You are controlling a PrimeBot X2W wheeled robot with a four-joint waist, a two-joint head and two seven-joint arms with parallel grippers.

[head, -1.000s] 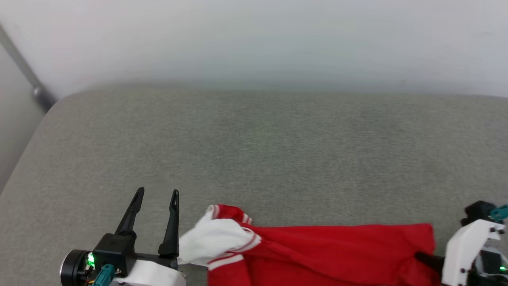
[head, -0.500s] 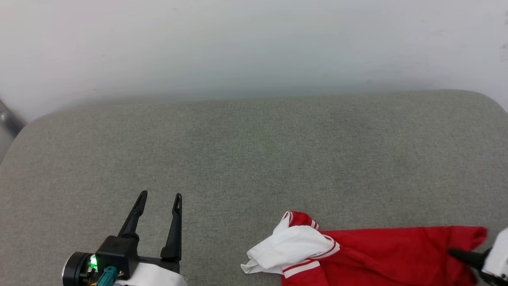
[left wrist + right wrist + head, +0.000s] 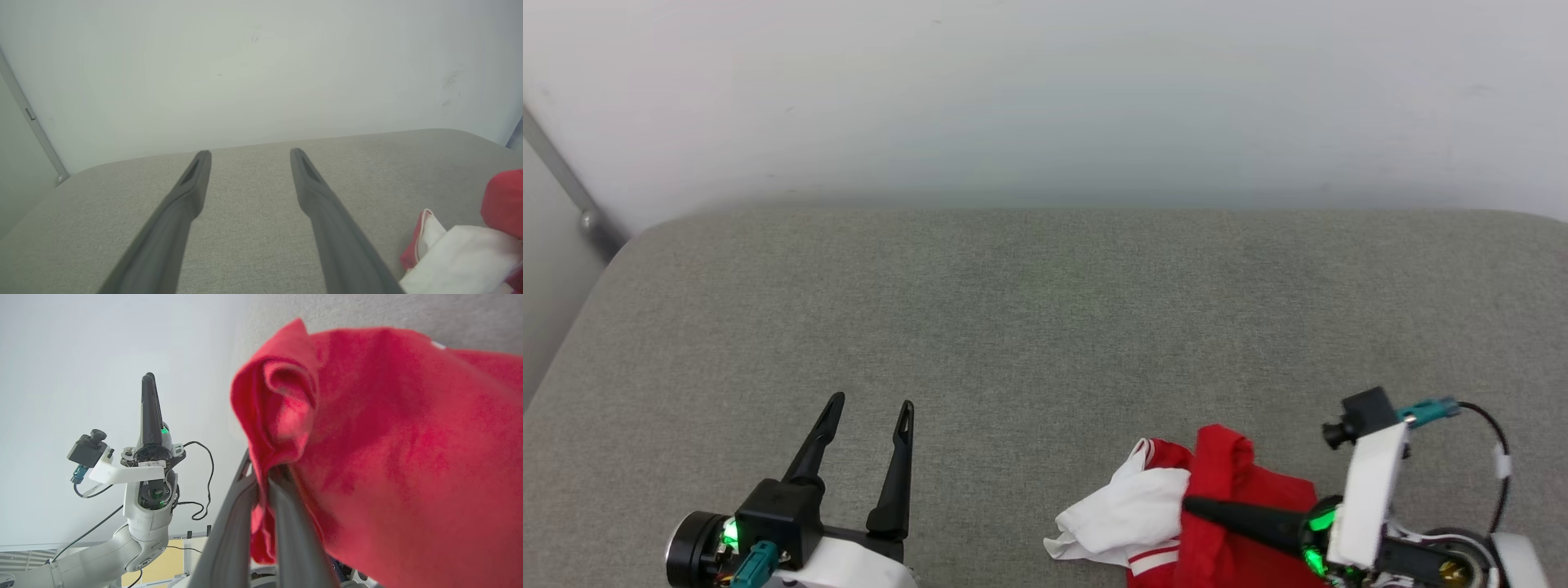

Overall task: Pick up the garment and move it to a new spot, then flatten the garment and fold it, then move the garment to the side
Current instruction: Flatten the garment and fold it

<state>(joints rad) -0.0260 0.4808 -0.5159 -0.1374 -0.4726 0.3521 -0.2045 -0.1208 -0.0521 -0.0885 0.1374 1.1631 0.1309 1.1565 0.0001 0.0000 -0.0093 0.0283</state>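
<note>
Now the red T-shirt (image 3: 1227,482) is bunched up at the lower right of the frame; a moment ago it lay stretched out long with a sleeve folded in. The right gripper (image 3: 1199,510) is squeezed tight on its red edge. The left gripper (image 3: 872,403) stands wide, holding nothing. The folding looks under way.

The red short-sleeved T-shirt with white sleeves (image 3: 1229,478) runs off the bottom edge of the head view, so its lower part is unseen. In the left wrist view the right edge cuts it. Bunched folds hide its front. One dark finger of the right gripper (image 3: 1188,506) lies across the shirt's red cloth; the second cannot be made out. In the right wrist view both fingers (image 3: 233,526) vanish into a blurred red fold, jaws together. Left of the shirt, the bottom edge cuts the wrist of the left gripper (image 3: 872,403).
</note>
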